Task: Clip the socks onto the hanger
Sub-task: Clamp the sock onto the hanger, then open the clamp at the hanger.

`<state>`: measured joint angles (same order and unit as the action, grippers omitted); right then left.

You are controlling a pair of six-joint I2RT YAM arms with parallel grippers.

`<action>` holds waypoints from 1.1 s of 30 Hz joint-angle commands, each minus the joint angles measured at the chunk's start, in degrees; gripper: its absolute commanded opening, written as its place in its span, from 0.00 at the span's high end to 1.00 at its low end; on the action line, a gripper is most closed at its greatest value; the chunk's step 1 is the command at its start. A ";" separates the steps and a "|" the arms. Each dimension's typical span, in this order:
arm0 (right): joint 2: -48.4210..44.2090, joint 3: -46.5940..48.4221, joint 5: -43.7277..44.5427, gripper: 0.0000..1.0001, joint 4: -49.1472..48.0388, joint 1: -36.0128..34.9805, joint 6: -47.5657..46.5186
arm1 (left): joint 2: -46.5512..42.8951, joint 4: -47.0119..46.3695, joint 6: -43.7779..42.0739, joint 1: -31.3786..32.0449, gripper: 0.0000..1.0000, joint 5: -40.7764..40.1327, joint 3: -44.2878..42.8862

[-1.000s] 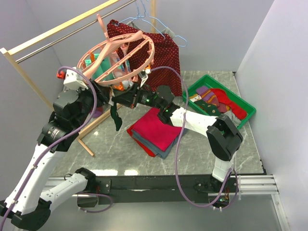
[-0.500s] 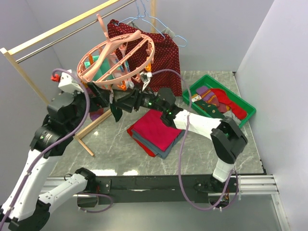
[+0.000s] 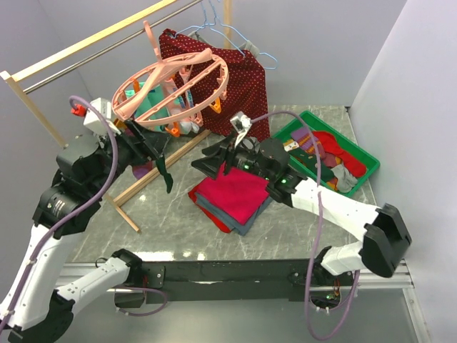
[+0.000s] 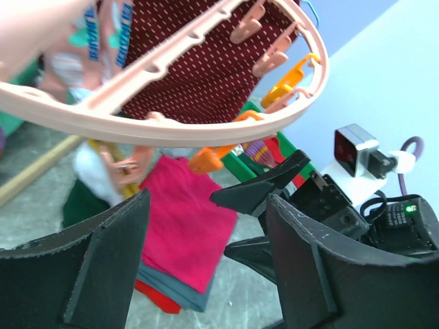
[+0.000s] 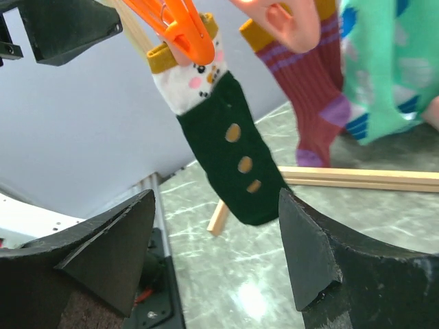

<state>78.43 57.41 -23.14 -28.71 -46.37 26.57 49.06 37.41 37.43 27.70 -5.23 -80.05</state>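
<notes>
Seen from above, the hanger hid most of its socks. The green sock hung from an orange clip (toe off the table). The left gripper and right gripper both gaped empty, the right having released the sock and backed away.

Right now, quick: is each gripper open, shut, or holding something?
Left gripper: open, holding nothing.
Right gripper: open, holding nothing; the dark green sock beyond its fingers hangs from an orange clip.
</notes>
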 commanded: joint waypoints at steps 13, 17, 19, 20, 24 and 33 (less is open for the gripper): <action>-6.01 -1.16 3.01 0.21 4.54 -0.92 -7.14 | 7.71 3.37 1.86 14.30 0.47 -19.51 -7.13; -6.54 -1.16 2.39 0.20 4.71 -1.35 -7.93 | 9.04 4.34 1.07 17.29 0.54 -27.45 -7.75; -6.98 -1.25 2.04 0.20 4.63 -1.36 -8.11 | 9.65 5.48 0.80 18.35 0.54 -30.44 -8.36; -7.15 -1.51 2.04 0.20 4.63 -1.36 -8.11 | 9.83 5.74 0.80 18.61 0.54 -32.45 -8.54; -7.33 -2.12 1.95 0.20 4.01 -1.36 -8.02 | 9.92 4.70 0.45 19.58 0.53 -35.02 -7.93; -7.16 -2.12 1.08 0.20 3.66 -1.53 -8.02 | 10.27 1.53 -1.31 19.76 0.51 -36.77 -7.23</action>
<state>72.82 55.72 -21.12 -22.87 -47.40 19.53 59.44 42.46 37.95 47.24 -39.22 -85.86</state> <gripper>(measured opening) 0.798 0.492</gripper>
